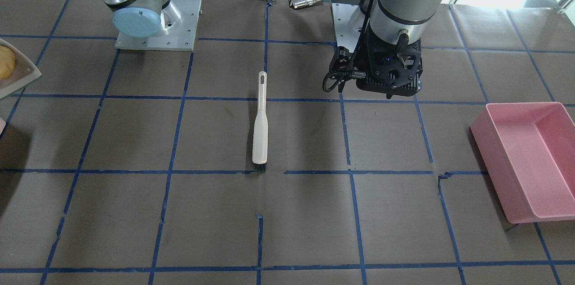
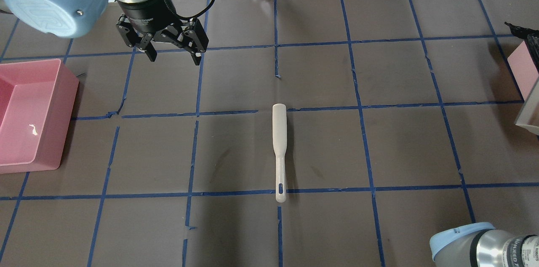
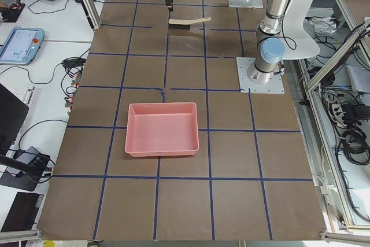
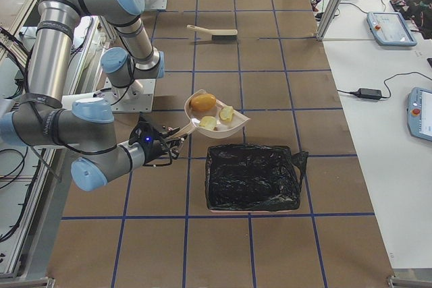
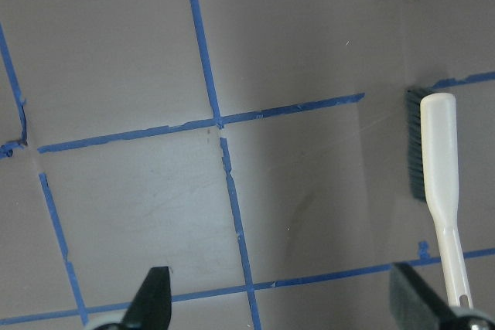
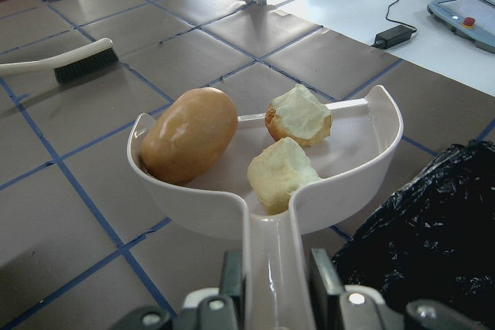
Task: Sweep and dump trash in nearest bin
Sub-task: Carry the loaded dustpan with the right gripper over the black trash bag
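Notably, right jaws clamp the dustpan (image 6: 348, 179); early tilt could spill trash (image 6: 189, 135) short of the bin (image 6: 418, 229) beside them (left jaws wide).

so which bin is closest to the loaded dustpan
The black-bag-lined bin, right beside the dustpan; the open pink bin sits far away on the robot's left side.
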Robot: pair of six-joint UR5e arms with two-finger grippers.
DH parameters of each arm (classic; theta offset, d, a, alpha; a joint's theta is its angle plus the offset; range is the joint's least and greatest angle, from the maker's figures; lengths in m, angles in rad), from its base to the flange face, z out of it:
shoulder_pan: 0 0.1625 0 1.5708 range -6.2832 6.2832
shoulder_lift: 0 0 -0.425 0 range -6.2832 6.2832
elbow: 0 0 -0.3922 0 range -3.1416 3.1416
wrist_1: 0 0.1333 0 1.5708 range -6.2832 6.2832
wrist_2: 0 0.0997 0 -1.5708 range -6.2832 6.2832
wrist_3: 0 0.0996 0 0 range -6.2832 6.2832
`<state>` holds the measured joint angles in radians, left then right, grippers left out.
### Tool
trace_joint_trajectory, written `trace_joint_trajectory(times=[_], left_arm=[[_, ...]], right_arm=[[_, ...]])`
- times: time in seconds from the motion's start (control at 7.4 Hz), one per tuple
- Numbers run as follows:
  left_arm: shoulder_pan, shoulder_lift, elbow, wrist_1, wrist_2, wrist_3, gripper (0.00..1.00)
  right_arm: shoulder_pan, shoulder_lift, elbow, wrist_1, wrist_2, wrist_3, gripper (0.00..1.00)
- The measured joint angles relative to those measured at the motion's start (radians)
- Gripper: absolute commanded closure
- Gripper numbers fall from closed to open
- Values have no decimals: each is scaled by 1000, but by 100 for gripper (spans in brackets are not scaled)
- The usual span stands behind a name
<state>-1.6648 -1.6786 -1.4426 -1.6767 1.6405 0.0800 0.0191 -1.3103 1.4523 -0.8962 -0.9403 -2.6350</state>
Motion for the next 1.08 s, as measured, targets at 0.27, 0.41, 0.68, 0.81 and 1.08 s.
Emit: trace_joint_trajectory(times=[0.27,0.41,0.68,0.81,1.08], left_arm=[[-2,6,5,-16,23,27,0],[-4,6,5,-18,26,30,0],[-6,7,3,-18,27,32,0],[-7,7,3,-18,26,32,0],[-8,5,5,-20,26,32,0]], right_arm=[[-80,4,-3,32,-3,-29,100],[-109,4,-6,36,-3,-32,100],[-153,6,-21,37,7,-33,100],[-171,10,-34,34,17,-28,100],[-193,39,-76,27,50,-7,100]])
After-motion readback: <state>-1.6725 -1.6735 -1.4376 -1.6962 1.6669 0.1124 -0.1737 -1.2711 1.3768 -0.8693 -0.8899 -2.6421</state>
